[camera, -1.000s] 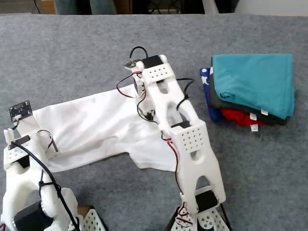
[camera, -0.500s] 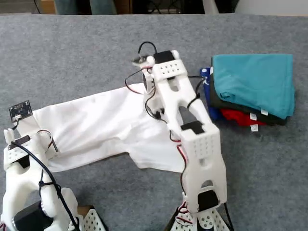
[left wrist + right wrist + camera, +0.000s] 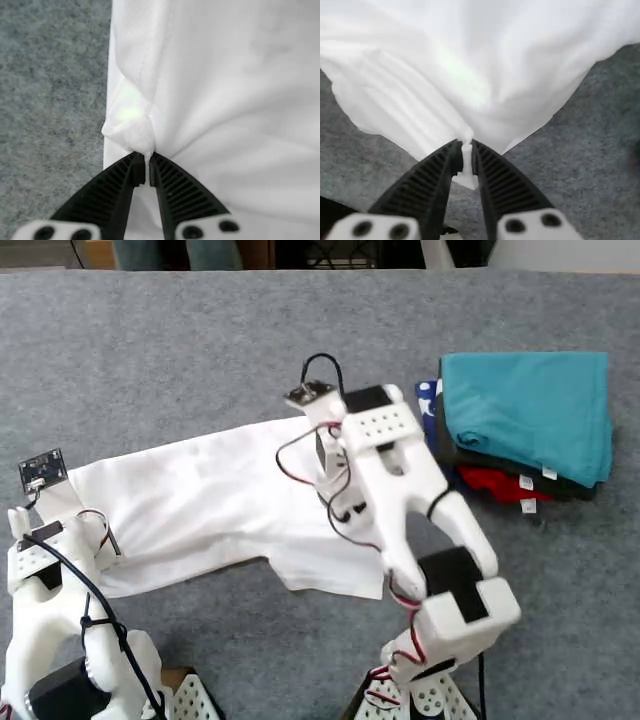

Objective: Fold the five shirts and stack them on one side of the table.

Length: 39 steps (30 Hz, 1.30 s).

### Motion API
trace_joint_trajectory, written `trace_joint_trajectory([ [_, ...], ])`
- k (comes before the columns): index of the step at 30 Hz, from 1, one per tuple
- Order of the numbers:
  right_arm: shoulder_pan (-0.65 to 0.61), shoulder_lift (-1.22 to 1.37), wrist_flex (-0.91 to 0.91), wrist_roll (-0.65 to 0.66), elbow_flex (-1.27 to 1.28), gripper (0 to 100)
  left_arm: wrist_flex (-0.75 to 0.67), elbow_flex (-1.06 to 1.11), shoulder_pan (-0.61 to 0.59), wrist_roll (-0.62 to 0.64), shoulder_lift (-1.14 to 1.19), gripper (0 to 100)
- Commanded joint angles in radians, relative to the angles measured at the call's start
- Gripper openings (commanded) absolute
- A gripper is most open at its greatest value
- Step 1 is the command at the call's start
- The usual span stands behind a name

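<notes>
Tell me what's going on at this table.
Two robot arms hold a white shirt that lies on the grey table. The left hand is pinched shut on the end far from the stack, and the right hand is pinched shut on the end near it. The stack holds four folded shirts, teal on top, at the table's side. The white shirt is not yet fully folded.

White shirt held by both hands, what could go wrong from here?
The left hand and right hand each pinch just a small tip of the white shirt, so the cloth might slip free. The right arm also stands close to the stack of folded shirts and could nudge it.
</notes>
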Motion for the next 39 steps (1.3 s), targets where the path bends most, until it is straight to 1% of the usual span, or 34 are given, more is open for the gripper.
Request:
trace_joint_trajectory([
  [1, 0.014, -0.124, -0.114, 0.012, 0.122, 3.2, -0.002, -0.002, -0.001, -0.005, -0.02, 3],
  [4, 0.014, -0.226, -0.224, 0.012, 0.232, 3.2, 0.006, -0.008, -0.001, -0.005, -0.02, 3],
  [6, 0.014, -0.305, -0.284, 0.014, 0.297, 3.1, 0.038, -0.039, 0.001, -0.005, -0.021, 3],
  [9, 0.014, -0.415, -0.382, 0.064, 0.375, 2.6, 0.101, -0.134, 0.002, -0.003, -0.021, 3],
  [13, 0.04, -0.509, -0.585, 0.074, 0.398, 1.4, 0.163, -0.337, 0.01, 0.084, -0.018, 3],
  [15, 0.063, -0.51, -0.677, 0.074, 0.352, 1.4, 0.189, -0.464, 0.038, 0.123, -0.011, 3],
  [17, 0.08, -0.492, -0.712, 0.066, 0.274, 1.4, 0.227, -0.587, 0.082, 0.146, -0.011, 3],
  [21, 0.11, -0.469, -0.68, -0.025, 0.059, 1.4, 0.316, -0.808, 0.166, 0.181, -0.015, 3],
  [24, 0.14, -0.47, -0.583, -0.089, -0.142, 1.4, 0.411, -0.974, 0.193, 0.207, -0.018, 3],
  [27, 0.167, -0.486, -0.46, -0.138, -0.357, 1.4, 0.512, -1.133, 0.186, 0.224, -0.02, 3],
  [32, 0.181, -0.541, -0.29, -0.144, -0.664, 1.4, 0.763, -1.425, 0.185, 0.221, -0.02, 3],
  [35, 0.178, -0.582, -0.203, -0.144, -0.817, 1.4, 0.888, -1.612, 0.185, 0.221, -0.02, 3],
  [37, 0.178, -0.607, -0.152, -0.144, -0.914, 1.4, 0.967, -1.741, 0.185, 0.221, -0.02, 3],
  [39, 0.178, -0.63, -0.115, -0.144, -1.017, 1.4, 0.988, -1.844, 0.183, 0.221, -0.025, 3],
])
